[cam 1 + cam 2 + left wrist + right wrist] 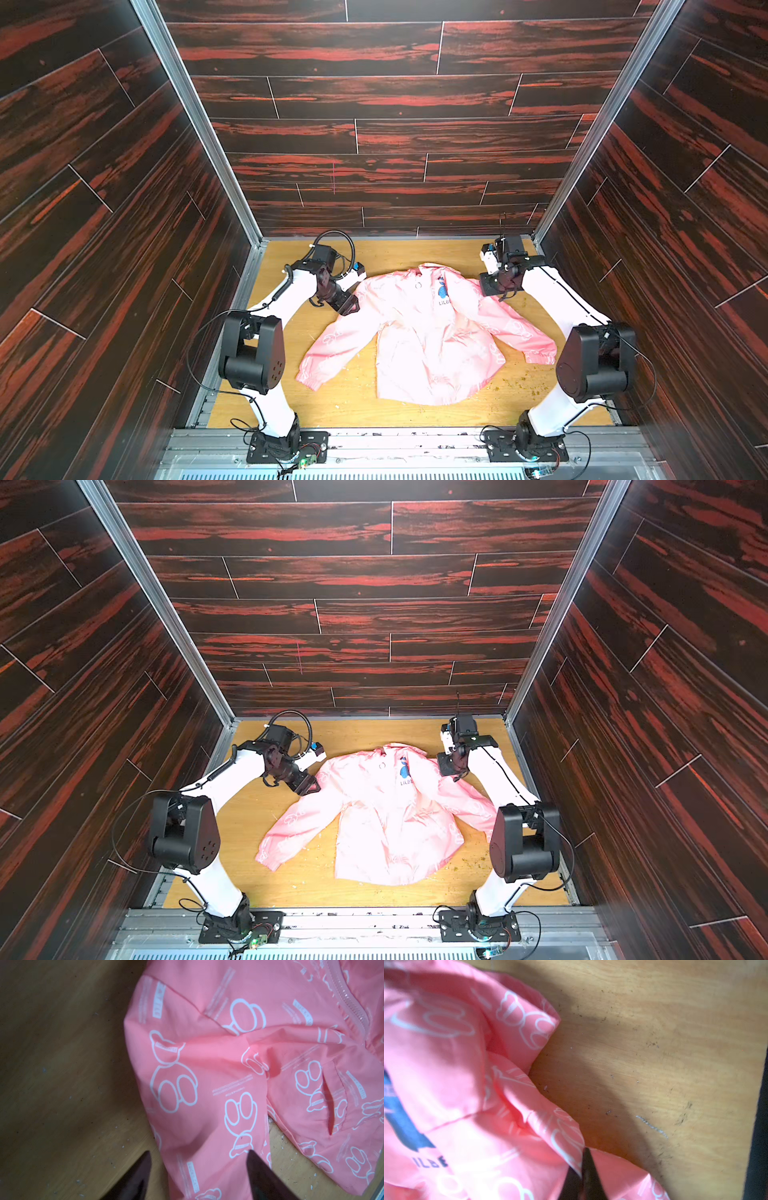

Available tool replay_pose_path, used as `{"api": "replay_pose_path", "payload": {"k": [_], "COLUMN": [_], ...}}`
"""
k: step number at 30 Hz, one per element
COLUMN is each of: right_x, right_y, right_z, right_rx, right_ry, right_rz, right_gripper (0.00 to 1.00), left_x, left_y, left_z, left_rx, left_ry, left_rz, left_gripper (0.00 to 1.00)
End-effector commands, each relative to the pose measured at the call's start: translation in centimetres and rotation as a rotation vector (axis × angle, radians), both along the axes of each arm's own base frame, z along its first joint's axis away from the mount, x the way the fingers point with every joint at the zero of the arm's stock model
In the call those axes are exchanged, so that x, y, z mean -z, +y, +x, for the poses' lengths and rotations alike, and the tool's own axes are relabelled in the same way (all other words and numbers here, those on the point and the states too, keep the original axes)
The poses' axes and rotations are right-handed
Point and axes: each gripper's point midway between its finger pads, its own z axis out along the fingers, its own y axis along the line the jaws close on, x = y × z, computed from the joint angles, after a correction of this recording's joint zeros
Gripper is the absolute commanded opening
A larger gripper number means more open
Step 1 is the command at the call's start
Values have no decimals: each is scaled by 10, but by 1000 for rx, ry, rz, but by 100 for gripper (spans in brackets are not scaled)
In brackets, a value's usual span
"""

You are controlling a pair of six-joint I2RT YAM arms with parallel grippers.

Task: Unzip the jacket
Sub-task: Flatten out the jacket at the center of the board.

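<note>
left gripper [198, 1151] gapes wide over the jacket [419, 340] sleeve; right gripper [582, 1159] pinches a shoulder fold; crumbs [515, 384] speckle the wooden table [332, 411].

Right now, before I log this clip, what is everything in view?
jacket: one, light pink with white bear outlines, spread mid-table
zipper: one, pink, jacket front
bear logo: one, dark blue, chest
crumbs: scattered, pale, near the hem
table: one, light wood, under everything
walls: three, dark red wood pattern, around the table
left gripper: one, dark, open over a sleeve
right gripper: one, dark, closed on a jacket fold
</note>
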Motion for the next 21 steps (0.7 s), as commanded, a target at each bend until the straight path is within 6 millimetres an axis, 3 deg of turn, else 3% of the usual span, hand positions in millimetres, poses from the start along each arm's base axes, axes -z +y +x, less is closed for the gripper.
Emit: {"api": "replay_pose_path", "payload": {"k": [1, 4, 6, 8, 10, 12, 14, 18, 21], "right_x": [-2, -31, -56, -75, -82, -72, -52, -7, 21], "right_y": [-10, -18, -18, -3, 28, 51, 60, 51, 45], "right_z": [-7, -17, -27, -42, -67, -98, -129, -175, -185], "right_rx": [96, 183, 209, 192, 139, 112, 131, 250, 312], "right_ry": [30, -11, -39, -35, 17, 85, 146, 246, 305], "right_rz": [-5, 4, 37, 141, 319, 409, 404, 377, 349], "right_gripper": [61, 78, 80, 80, 80, 80, 80, 81, 83], "left_x": [-42, -70, -91, -113, -132, -138, -140, -129, -106], "left_y": [7, 17, 28, 38, 54, 53, 48, 32, 14], "left_z": [20, 29, 28, 25, 18, 0, -18, -59, -87], "left_rx": [-88, -199, -293, -387, -539, -543, -550, -574, -548], "left_ry": [-154, -289, -375, -470, -519, -497, -472, -390, -300], "left_rz": [0, -9, -26, -58, -94, -132, -200, -342, -332], "left_gripper": [100, 100, 100, 100, 100, 100, 100, 99, 94]}}
